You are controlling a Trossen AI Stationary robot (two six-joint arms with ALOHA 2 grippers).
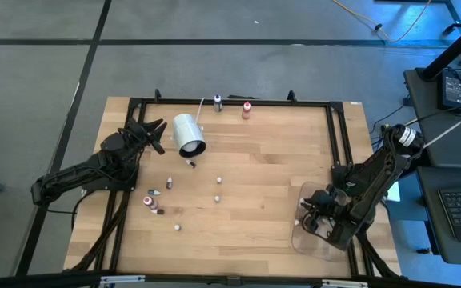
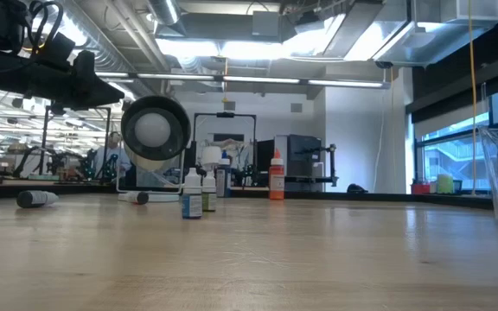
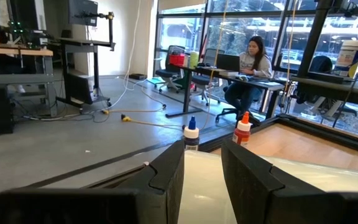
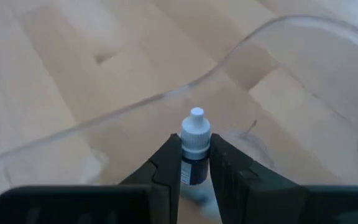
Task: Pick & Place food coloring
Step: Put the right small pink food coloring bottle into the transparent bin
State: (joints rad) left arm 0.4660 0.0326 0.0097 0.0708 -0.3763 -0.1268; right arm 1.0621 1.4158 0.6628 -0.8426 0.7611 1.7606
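the right gripper is clamped on a dark food coloring bottle, its fingers pressing both sides of the body. the bottle's long axis runs out along the fingers, white cap leading. it hangs over the clear container at the table's near right corner, whose curved transparent rim arcs just ahead of the cap. toward the middle of the wooden table, scattered bottles lie or stand well apart from one another. farther back, the left gripper is empty beside the large white cylinder, which lies on its side with its open mouth facing the near edge. at the far edge two bottles stand upright: a dark one and a reddish one.
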